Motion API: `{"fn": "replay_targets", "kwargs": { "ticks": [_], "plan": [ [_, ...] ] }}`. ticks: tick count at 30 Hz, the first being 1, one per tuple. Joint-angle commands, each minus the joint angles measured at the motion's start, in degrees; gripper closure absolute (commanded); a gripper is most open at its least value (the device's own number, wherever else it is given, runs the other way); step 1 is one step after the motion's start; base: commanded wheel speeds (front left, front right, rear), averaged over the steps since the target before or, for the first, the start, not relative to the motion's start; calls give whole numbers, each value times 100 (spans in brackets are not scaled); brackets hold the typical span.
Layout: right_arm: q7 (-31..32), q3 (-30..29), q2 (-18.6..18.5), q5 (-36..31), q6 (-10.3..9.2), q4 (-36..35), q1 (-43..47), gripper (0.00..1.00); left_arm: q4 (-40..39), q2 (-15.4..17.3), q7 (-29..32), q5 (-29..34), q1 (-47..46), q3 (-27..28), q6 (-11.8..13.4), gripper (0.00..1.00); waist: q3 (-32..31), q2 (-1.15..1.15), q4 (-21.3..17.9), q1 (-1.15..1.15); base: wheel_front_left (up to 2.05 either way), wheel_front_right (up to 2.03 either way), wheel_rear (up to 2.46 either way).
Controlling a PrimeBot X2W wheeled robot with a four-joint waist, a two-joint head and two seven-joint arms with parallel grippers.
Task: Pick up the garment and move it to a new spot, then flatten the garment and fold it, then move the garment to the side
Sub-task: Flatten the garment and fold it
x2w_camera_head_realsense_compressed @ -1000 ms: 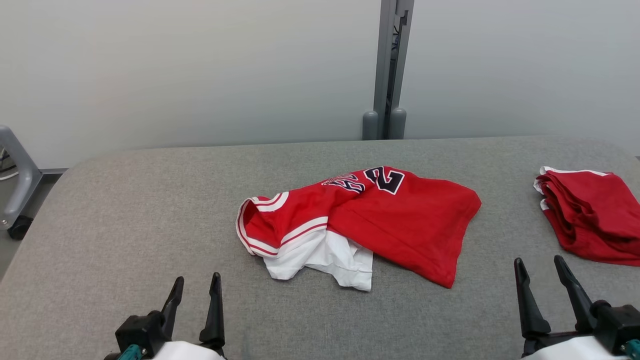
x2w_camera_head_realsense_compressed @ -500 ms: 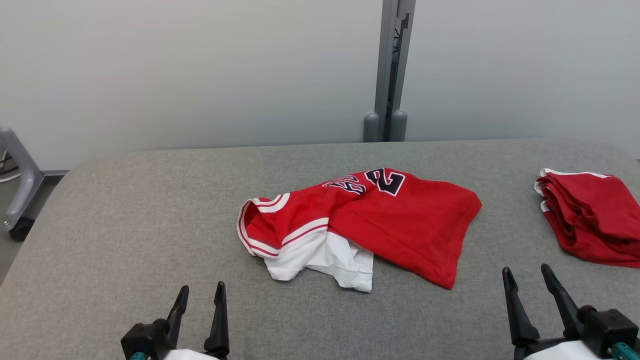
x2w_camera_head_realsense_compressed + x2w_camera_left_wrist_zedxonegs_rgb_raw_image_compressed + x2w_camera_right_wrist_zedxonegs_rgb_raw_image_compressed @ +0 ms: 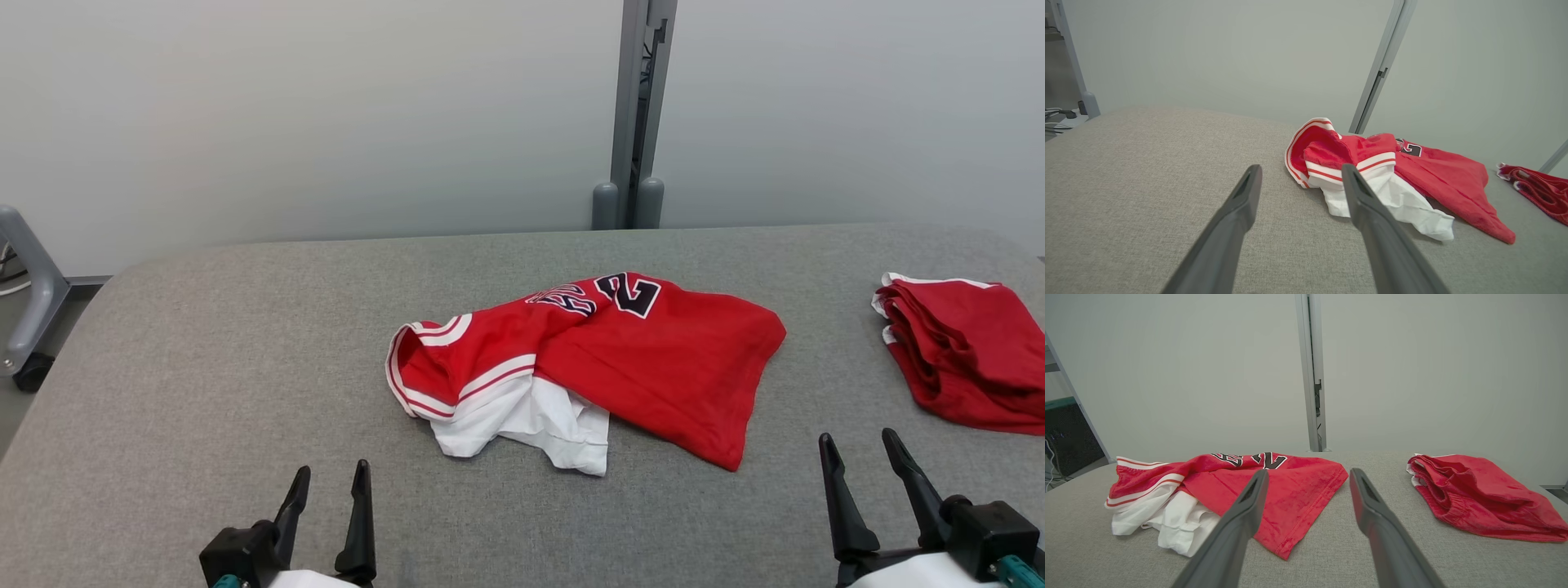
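I have the left gripper [image 3: 331, 467] and right gripper [image 3: 856, 434] spread wide and empty, flanking the crumpled red-and-white jersey [image 3: 645, 367] lying just ahead between them on the grey fabric table [image 3: 204, 367], presumably poised for a two-handed pickup.

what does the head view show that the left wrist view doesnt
Head view, beyond the left wrist view: the right claw, open above the table's near edge, and the rounded feet at the base of the grey post.
Left wrist view, beyond the head view: a second slanted post at the far right edge.
Shared: the crumpled red and white jersey, the folded red pile, the grey table and the open left claw.
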Motion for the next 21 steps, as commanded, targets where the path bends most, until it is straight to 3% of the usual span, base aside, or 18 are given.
{"fn": "replay_targets", "kwargs": {
  "ticks": [1,10,21],
  "plan": [
    [-32,-16,-27,-55,1,10,-32,0,-3,21,-25,76,-92,34,-7,0,6,0,0,0,0,0,0],
    [-9,12,-28,-58,1,12,-98,0,65,-3,-25,76,-253,-118,-68,0,98,0,-76,0,0,0,0],
    [45,233,-27,-76,1,61,-282,0,857,-46,177,43,-1314,-903,-231,0,369,0,-477,0,0,0,0]
  ]
}}
